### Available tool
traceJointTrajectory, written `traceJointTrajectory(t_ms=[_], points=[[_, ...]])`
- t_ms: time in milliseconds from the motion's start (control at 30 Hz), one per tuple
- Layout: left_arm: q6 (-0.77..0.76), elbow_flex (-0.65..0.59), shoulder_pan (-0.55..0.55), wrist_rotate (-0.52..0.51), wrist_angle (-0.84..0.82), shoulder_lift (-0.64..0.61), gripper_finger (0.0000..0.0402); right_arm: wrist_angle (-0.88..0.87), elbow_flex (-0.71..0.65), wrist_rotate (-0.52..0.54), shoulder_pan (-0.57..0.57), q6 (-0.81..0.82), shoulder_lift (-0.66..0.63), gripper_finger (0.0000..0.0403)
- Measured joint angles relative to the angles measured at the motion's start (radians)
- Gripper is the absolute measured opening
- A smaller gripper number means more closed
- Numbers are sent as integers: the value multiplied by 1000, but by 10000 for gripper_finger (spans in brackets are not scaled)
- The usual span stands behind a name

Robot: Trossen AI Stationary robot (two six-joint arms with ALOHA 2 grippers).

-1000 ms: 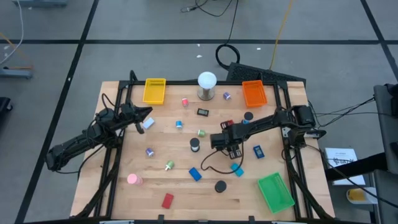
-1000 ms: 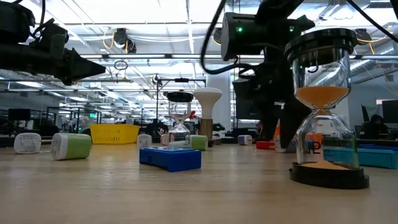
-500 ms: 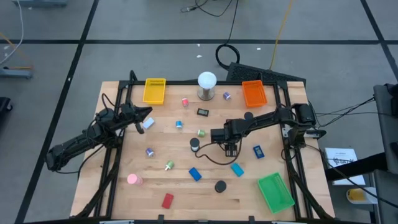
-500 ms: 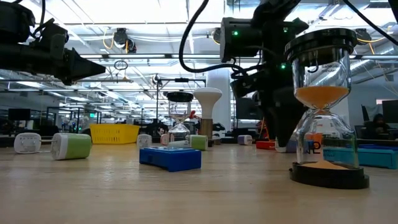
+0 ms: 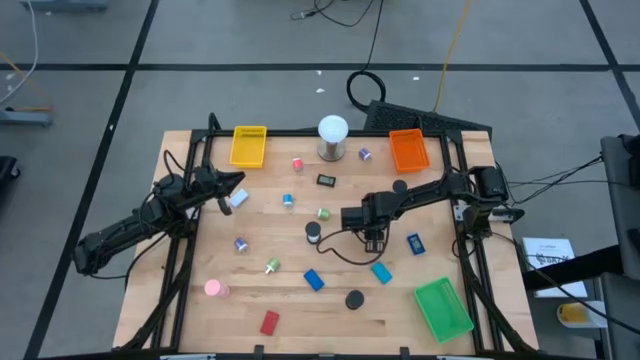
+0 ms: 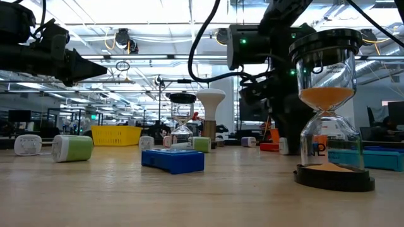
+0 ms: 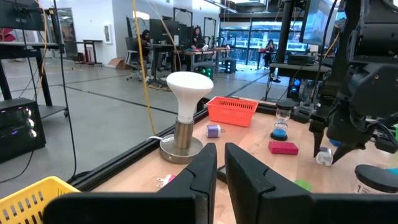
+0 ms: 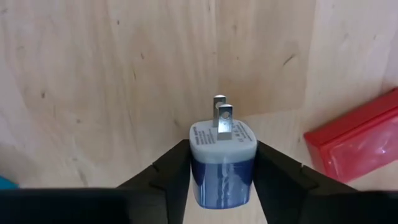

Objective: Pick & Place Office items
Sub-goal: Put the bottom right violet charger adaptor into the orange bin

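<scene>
**Right hand has the charger plug, with trays still far off**

The desk (image 5: 200, 330) is the biggest thing here, a pale wooden top with small office bits scattered over it. Trays sit round its edge: a yellow tray (image 5: 248, 146) at 11 o'clock, an orange tray (image 5: 408, 150) at 1 o'clock and a green tray (image 5: 442, 308) at 5 o'clock. A white bulb lamp (image 5: 332, 137) stands at 12 o'clock.

The left hand (image 5: 236, 190) waits above the desk's 9 o'clock side, its fingers pressed together on nothing. The right hand (image 5: 374, 237) works just right of centre, at about 3 o'clock. Its two fingers are partly closed on a small blue-and-white charger plug (image 8: 222, 163), gripping its sides with the metal prongs pointing away from the wrist.

A red flat block (image 8: 354, 140) lies on the wood close to the plug. A black round piece (image 5: 313, 232) sits at the centre and a blue block (image 5: 415, 243) lies towards 4 o'clock.

The grip looks shallow, and the plug's smooth rounded sides could let it twist or slip free on the way to a tray. A low carry could also knock the red block or the black piece.
</scene>
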Motion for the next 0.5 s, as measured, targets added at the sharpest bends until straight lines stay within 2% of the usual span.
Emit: traceJointTrajectory(t_ms=[167, 267, 333, 500], points=[[0, 0, 0, 0, 0, 0, 37, 61, -1, 7, 11, 18, -21, 128], [0, 0, 0, 0, 0, 0, 37, 181, -13, 61, 22, 63, -72, 128], [0, 0, 0, 0, 0, 0, 37, 326, -68, 77, 34, 104, -116, 129], [0, 0, 0, 0, 0, 0, 37, 831, -291, 83, 67, 209, -159, 129]])
